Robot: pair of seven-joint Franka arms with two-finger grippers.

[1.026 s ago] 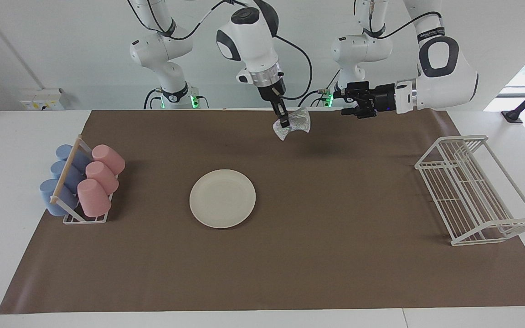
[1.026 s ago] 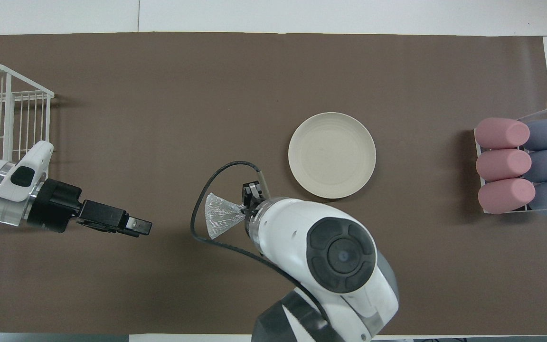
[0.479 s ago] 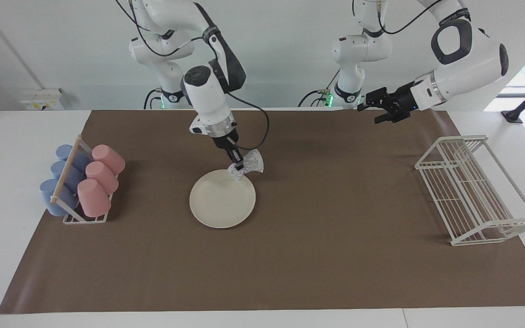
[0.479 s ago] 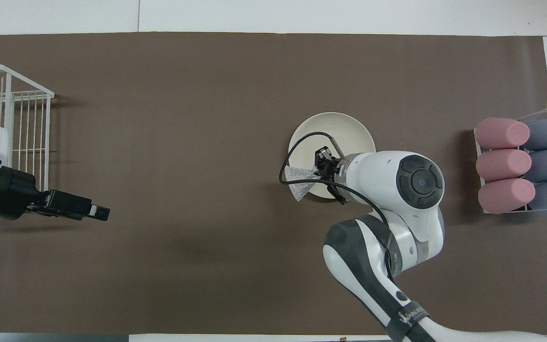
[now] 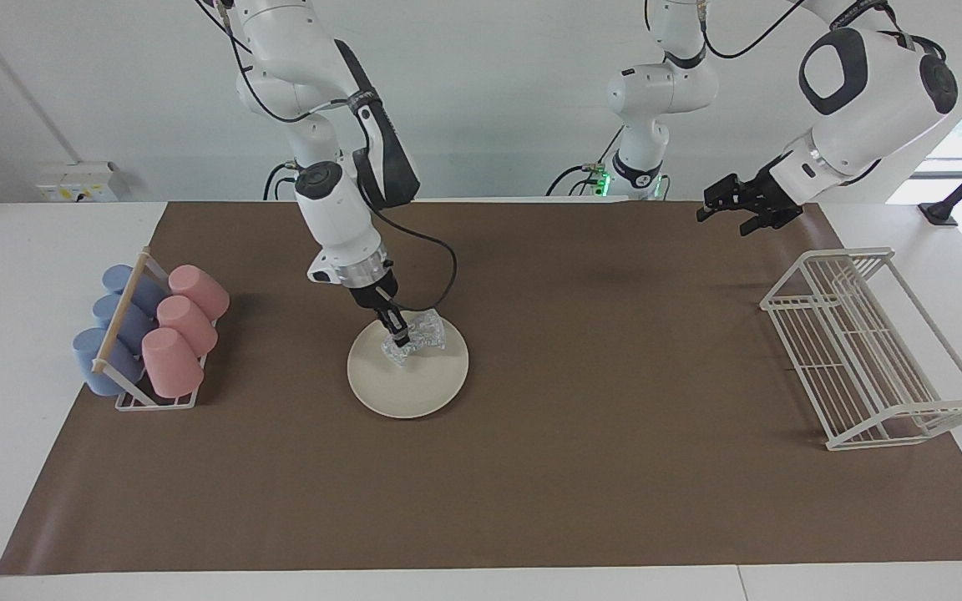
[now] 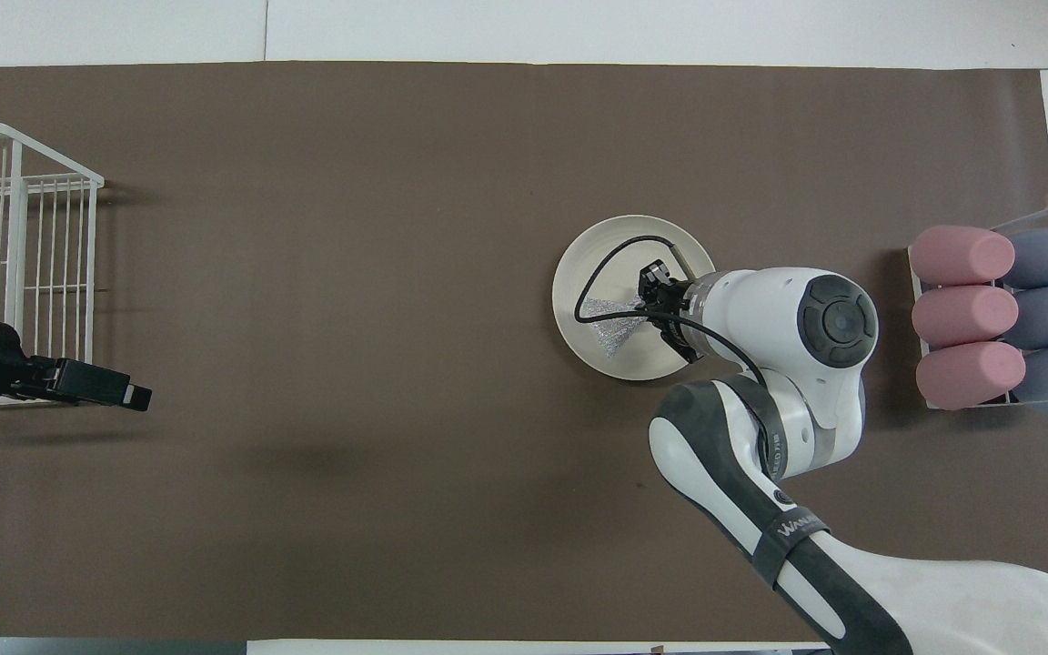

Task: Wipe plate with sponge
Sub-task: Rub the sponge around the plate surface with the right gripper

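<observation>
Right claw (image 5: 399,337) is clamped on the sponge (image 5: 419,337), which I judge to be resting on the plate (image 5: 414,391), on the part of it nearer to the robots. That plate lies on the brown mat (image 5: 531,484) covering the desk, between the cup rack (image 5: 147,334) at the right arm's end and the white wire rack (image 5: 865,351) at the left arm's end. I read the step in hand as the start of the wipe: the sponge is at the plate, and the next move calls for light downward pressure and sweeping strokes across the surface without pushing the unsecured plate along the mat. Left claw (image 5: 744,209) waits with its fingers apart, raised over the mat near the wire rack. Contact height reads from the facing view; from overhead, the right arm's wrist covers part of the plate (image 6: 592,264), but the sponge (image 6: 613,320) shows spread as a flattened fan within the rim.
</observation>
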